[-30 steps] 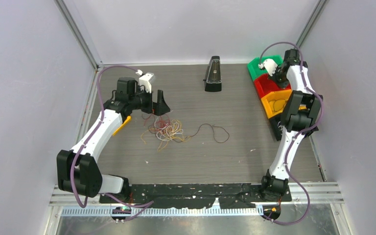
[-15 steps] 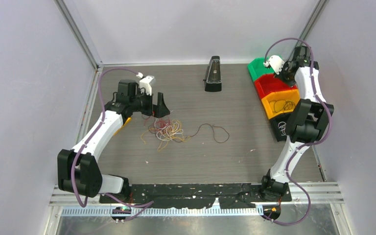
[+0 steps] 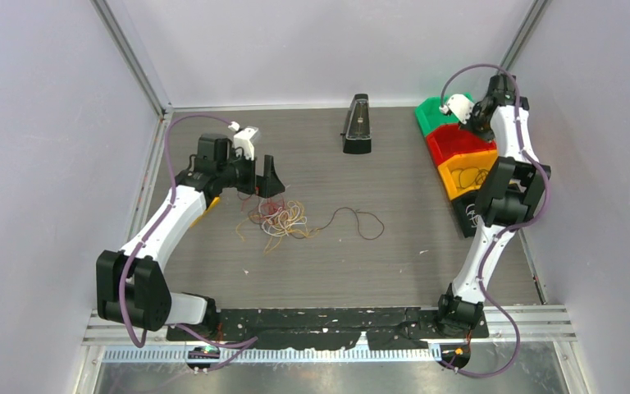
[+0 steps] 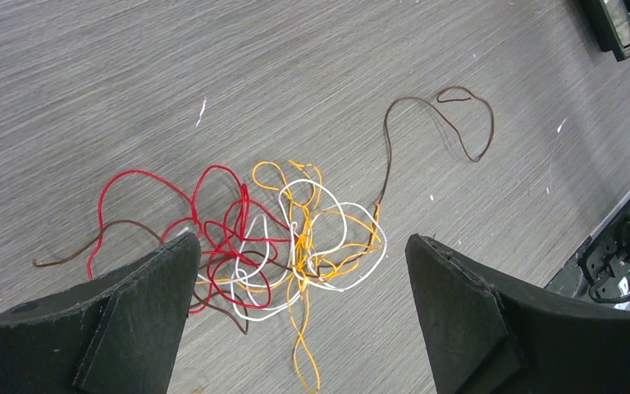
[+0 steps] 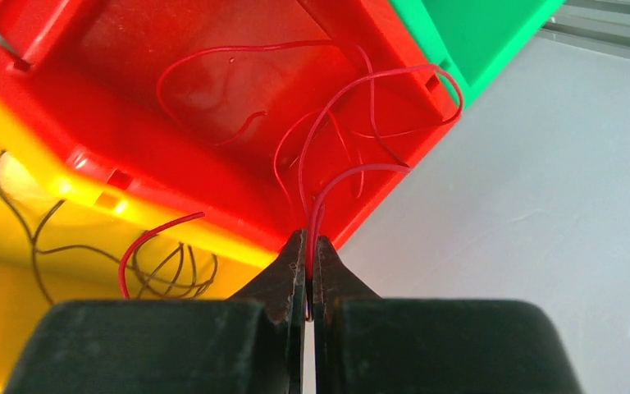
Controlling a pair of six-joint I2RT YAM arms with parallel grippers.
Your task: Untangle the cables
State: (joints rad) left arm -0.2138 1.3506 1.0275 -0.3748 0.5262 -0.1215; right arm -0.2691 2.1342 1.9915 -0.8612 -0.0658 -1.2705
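Note:
The cables (image 3: 282, 218) lie as a loose tangle of red, white, orange and brown strands (image 4: 283, 250) mid-table. One brown cable (image 3: 361, 222) trails off to the right in a loop (image 4: 459, 115). My left gripper (image 3: 267, 177) hovers just behind the tangle, open wide (image 4: 301, 242), with nothing between its fingers. At the back right, my right gripper (image 3: 473, 127) is above the red bin (image 3: 453, 146) and shut (image 5: 308, 240) on a red cable (image 5: 353, 168). That cable's loops hang over the red bin (image 5: 131, 152), which holds another red strand (image 5: 213, 53).
A green bin (image 3: 430, 114), the red one, a yellow bin (image 3: 458, 177) holding dark cables (image 5: 164, 267), and a black bin (image 3: 464, 215) line the right edge. A black upright object (image 3: 357, 125) stands at the back middle. Walls enclose the table.
My right arm has moved up a little, keeping its gripper above the red bin. The left arm and the tangle are unchanged.

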